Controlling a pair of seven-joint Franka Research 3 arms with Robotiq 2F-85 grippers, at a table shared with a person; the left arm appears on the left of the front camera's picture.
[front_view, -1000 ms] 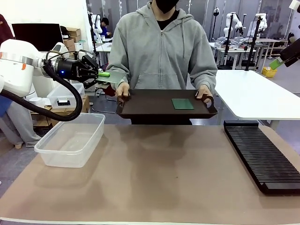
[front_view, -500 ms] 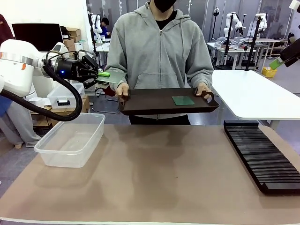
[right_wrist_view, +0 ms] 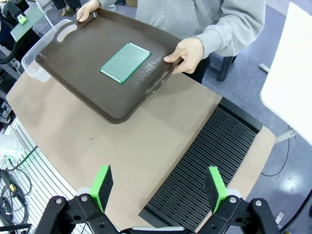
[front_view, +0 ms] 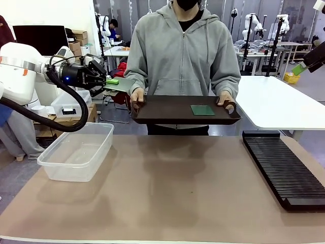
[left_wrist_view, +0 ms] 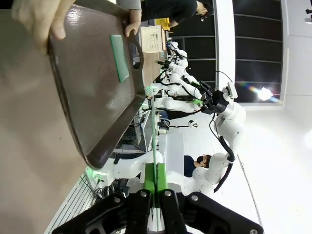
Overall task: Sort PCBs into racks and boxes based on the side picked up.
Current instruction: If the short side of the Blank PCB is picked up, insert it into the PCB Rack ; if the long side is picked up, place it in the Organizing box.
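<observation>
With the left gripper point(front_view: 110, 81) clamped on one edge of a PCB point(front_view: 122, 84) near the left end of the tray point(front_view: 162, 109) and the right gripper point(right_wrist_view: 158, 187) spread wide above the rack point(right_wrist_view: 209, 161), a second PCB point(front_view: 202, 110), judged light, stiff and thin, lies flat toward the tray's right end and is best pinched by an edge.

Tray point(front_view: 165, 109): dark brown, glossy, raised rim, a cut-out handle at each short end. It is carried roughly level above the table's far edge by a person in a grey zip hoodie point(front_view: 183, 56), and it is clear of the surface.

Table point(front_view: 167, 193): covered by a tan mat.

Second table point(front_view: 277, 101): white, stands behind to the right.

Off the left side: a dark monitor point(front_view: 40, 38), stacked cardboard cartons point(front_view: 78, 36) (labels unreadable), and lower down a small clear lidded container point(front_view: 68, 104).
</observation>
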